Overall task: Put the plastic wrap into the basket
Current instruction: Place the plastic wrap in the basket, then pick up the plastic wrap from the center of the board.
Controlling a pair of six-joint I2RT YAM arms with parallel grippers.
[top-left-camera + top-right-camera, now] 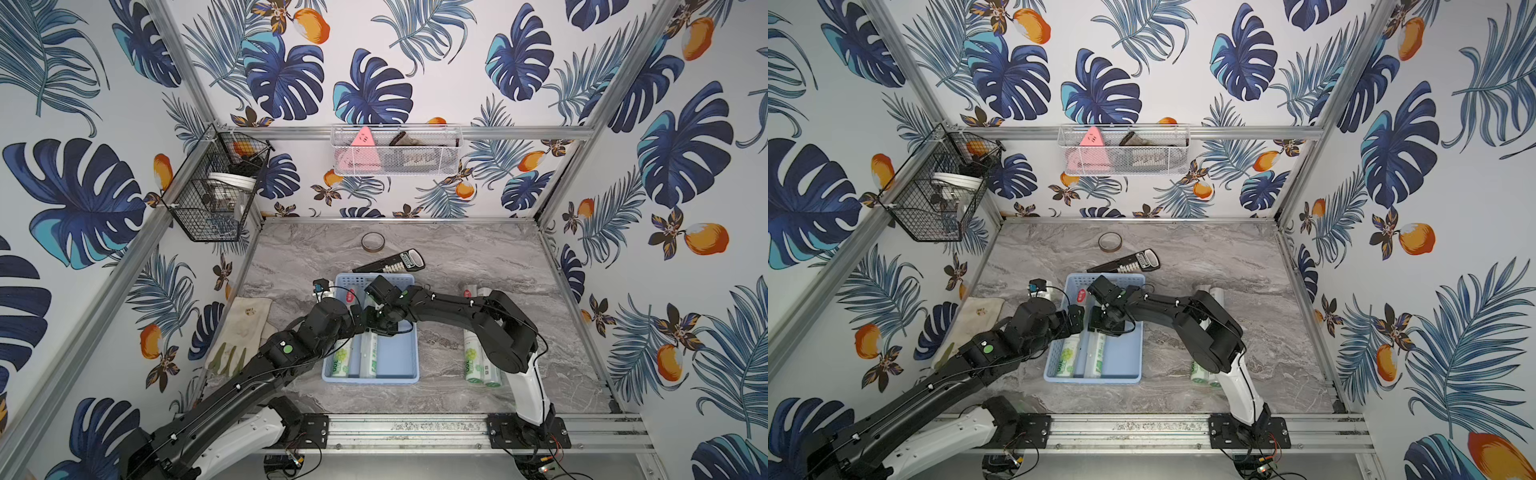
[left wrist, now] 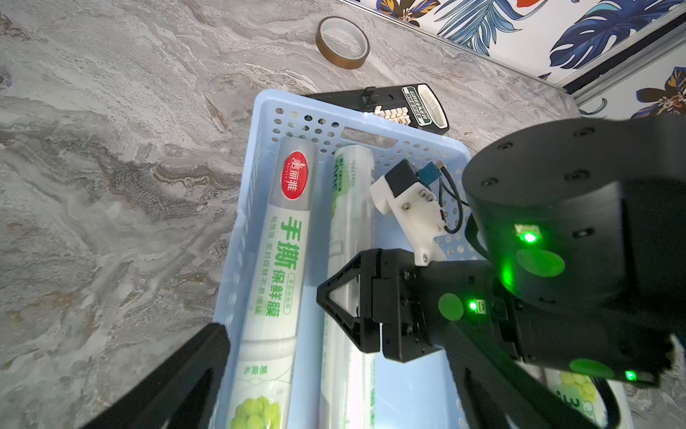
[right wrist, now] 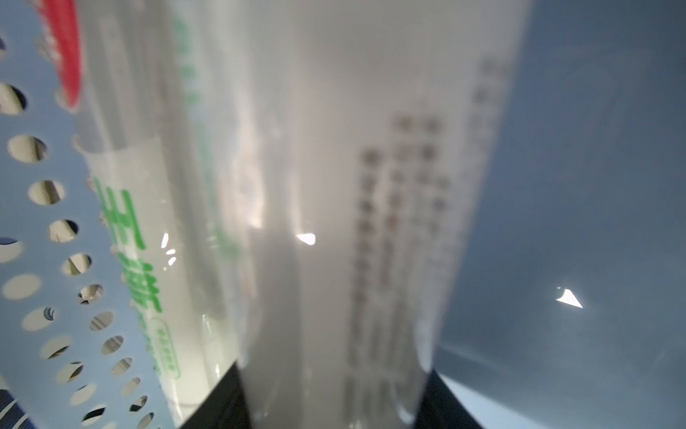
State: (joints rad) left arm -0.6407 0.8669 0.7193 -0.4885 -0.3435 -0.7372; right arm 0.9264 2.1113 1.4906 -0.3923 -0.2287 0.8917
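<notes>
Nearest, the left arm stretches over the bench, left fingers spread above the wall of the light-blue basket, while right fingers pinch one plastic wrap roll lying inside beside its twin, and two spare rolls lie on the bench right of both.

The left arm and right arm were matte black with white base links, thin black cables, round green stickers, green lights and a white camera bracket.

Four wrap rolls, one basket, one tape
</notes>
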